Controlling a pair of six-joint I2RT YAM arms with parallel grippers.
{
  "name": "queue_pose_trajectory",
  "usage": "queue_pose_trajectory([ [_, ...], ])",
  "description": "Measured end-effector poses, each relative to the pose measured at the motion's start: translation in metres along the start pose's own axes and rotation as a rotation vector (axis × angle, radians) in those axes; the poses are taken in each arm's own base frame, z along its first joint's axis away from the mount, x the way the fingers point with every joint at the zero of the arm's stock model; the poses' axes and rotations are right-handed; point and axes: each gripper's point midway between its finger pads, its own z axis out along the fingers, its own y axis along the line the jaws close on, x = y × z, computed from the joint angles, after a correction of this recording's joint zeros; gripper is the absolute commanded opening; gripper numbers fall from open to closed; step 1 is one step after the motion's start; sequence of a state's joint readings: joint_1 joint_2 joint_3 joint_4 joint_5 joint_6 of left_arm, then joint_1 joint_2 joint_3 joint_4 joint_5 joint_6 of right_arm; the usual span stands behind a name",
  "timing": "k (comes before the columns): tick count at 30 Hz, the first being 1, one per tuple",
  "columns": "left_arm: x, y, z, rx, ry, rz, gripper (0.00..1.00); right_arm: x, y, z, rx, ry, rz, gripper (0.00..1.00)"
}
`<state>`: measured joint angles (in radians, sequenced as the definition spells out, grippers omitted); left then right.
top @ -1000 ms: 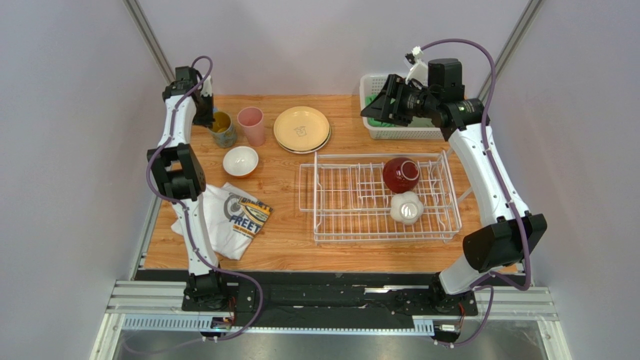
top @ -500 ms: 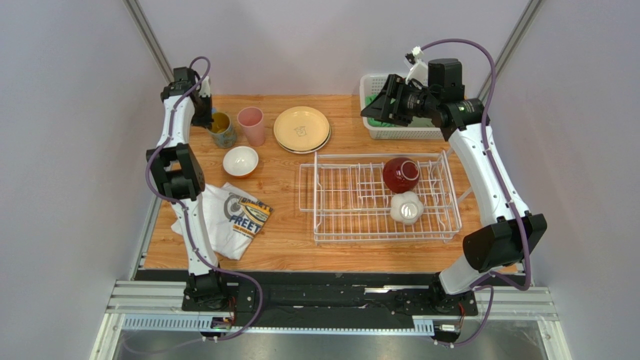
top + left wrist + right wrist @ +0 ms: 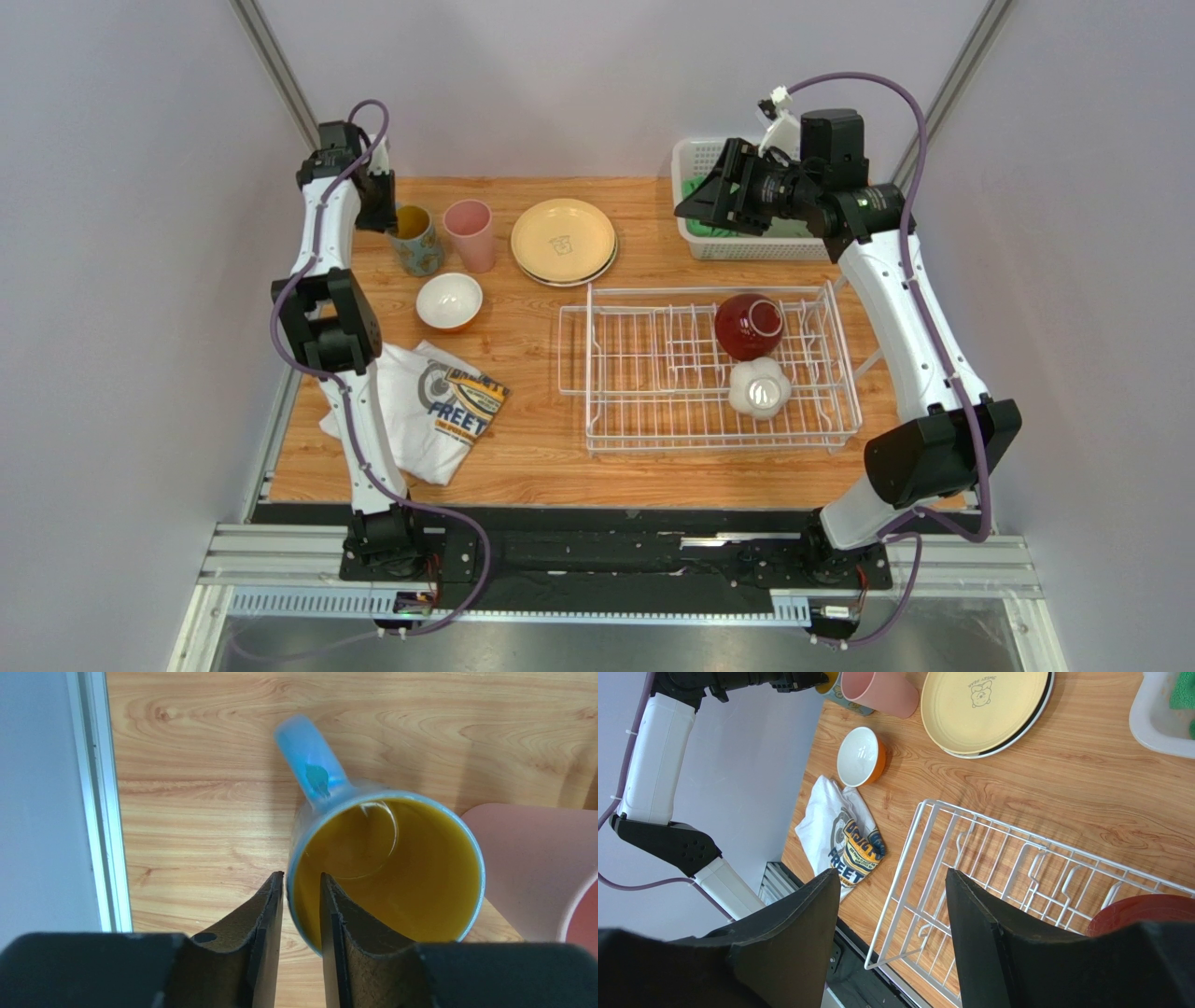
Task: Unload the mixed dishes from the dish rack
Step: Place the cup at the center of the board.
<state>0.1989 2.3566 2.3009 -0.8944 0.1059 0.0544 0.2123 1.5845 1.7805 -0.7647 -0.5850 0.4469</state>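
Left claw (image 3: 300,882) loosened, straddling mug (image 3: 393,861) rim

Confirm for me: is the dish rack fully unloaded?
No, the dark red bowl and the small white bowl both sit inside the dish rack in the top view.

Robotics lab cell, plain grey partition walls (image 3: 126,350), aluminium rail (image 3: 267,567) carrying left arm (image 3: 326,238) and right arm (image 3: 898,308), wooden tabletop (image 3: 533,469)
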Motion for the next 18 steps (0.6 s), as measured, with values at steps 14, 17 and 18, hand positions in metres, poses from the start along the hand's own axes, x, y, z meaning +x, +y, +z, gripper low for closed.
queue_pose_trajectory([
  [14,-0.009,-0.002,-0.003,0.013,-0.034,0.006,0.54,-0.001,-0.003,0.0,0.01,-0.005,-0.013,0.6],
  [17,-0.009,-0.003,-0.01,0.012,-0.043,0.01,0.59,-0.003,-0.008,-0.001,0.027,-0.013,-0.03,0.6],
  [18,-0.011,-0.003,-0.014,0.012,-0.051,0.013,0.61,-0.004,-0.011,-0.001,0.037,-0.016,-0.038,0.6],
])
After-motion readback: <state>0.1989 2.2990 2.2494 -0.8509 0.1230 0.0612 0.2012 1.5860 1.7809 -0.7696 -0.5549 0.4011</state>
